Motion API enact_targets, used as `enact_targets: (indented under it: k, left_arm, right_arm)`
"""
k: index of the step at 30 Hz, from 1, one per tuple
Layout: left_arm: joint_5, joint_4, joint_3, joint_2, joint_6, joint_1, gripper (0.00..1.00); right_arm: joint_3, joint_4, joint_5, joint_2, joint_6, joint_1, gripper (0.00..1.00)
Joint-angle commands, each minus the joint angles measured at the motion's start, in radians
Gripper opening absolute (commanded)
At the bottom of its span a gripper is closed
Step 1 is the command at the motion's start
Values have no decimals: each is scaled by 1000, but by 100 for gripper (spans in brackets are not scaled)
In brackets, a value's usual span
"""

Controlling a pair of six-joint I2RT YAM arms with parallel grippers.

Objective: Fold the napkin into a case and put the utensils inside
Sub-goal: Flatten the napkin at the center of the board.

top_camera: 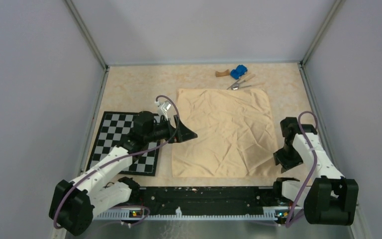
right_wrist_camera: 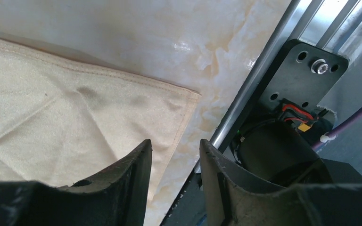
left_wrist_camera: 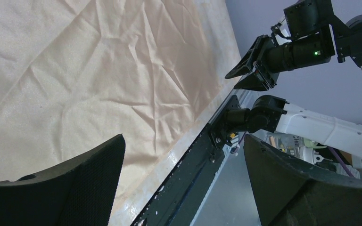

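1. The right pincer (right_wrist_camera: 174, 146) hangs low at the near right of the surface. Its jaws stand a little apart with nothing between them.
2. The near right corner of the thin peach-orange cloth napkin (right_wrist_camera: 75, 108) lies flat just ahead of those jaws, a touch to their left. This arm is the nearer one for that corner.
3. The left pincer (top_camera: 189, 133) is spread wide and empty, poised at the middle of the napkin's left edge.
4. The napkin looks nearly square from above, with no clear long axis. It is unfolded and creased, its edges square to the marbled beige surface (top_camera: 139, 84).
5. The slim silver metal utensils (top_camera: 241, 83) lie just past the napkin's far edge, well apart from both pincers.
6. A black-and-white checkerboard mat (top_camera: 114, 134) lies left of the napkin, and grey walls close in the sides and back.
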Motion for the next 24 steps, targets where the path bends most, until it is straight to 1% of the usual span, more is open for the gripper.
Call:
enact_targets:
  k: [1,2,3,6,9,12,13,14,16,19,20,22,24]
  left_arm:
    - [-45,28,-21,-14,14,0,99]
    - [-49,47,-27,1,8,0,99]
    - [-45,69,-28,23,4,0,99]
    - [-23,143,-26,109,-13,1,99]
    - [-43,183,-9,197,-5,0,99]
    - [-92,197,26,269,7,-2,99]
    - [-116,204,33,293,5,-2,99]
    - [-138,216,39,320,-2,-1,99]
    - [-172,251,47,369,-20,-3,99]
    - [-199,294,61,448,-44,-4,99]
    - [-207,304,69,474,-48,-3,99]
    - [-228,306,88,520,-52,-3,99]
    - [-248,312,103,559,-50,-3,99]
  right_arm:
    - [8,34,43,13,53,-15,41]
    - [-1,76,15,30,31,-21,38]
    - [-7,106,-3,49,19,-23,37]
    - [-32,231,-69,74,-54,-23,37]
    - [-11,299,-47,23,-150,-22,38]
    - [41,381,-90,-47,-292,-12,41]
    - [49,454,-141,-57,-361,-8,42]
    - [45,542,-248,-56,-433,-7,43]
    - [59,671,-400,0,-513,-2,43]
    - [108,761,-501,152,-576,23,43]
    - [126,782,-518,203,-594,29,43]
    - [153,799,-498,293,-615,34,43]
    - [164,843,-493,351,-635,30,43]
